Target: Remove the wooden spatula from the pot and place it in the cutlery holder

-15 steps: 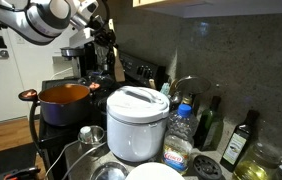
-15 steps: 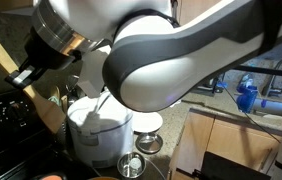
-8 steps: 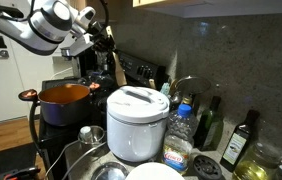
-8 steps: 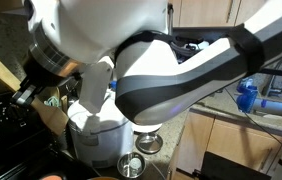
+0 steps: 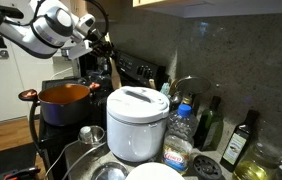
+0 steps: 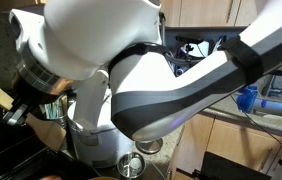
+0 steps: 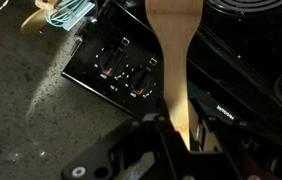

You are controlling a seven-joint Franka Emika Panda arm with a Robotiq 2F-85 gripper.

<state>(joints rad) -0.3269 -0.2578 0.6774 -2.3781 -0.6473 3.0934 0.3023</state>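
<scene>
Clamping the handle of the long, slim, light-brown wooden spatula point(image 7: 174, 50) between its dark fingers, the claw point(image 7: 186, 138) sits at the bottom edge of the wrist view, jaws pressed to the wood on either side. The spatula runs straight out from the claw, widening into a flat blade at its far end, and touches nothing else.

Beneath the shaft, just beyond the claw, lies a black rectangular stove control panel point(image 7: 121, 72) with small red and white markings. On one side of that panel spreads a dark speckled stone wall point(image 7: 26, 95); on the other side is a glossy black cooktop point(image 7: 266, 70). Farther out, level with the blade on the wall side, sits a teal looped item point(image 7: 69, 12), too cut off to identify.

In an exterior view the claw point(image 5: 101, 42) hangs high at the end of the white and black robot arm point(image 5: 49, 22). The wide, round, dark pot with an orange-brown inside point(image 5: 63, 98) stands below the claw and well apart from it; the spatula is out of it. A white domed rice cooker point(image 5: 136, 120) stands beside the pot, with dark glass bottles point(image 5: 239, 140) farther out still.
</scene>
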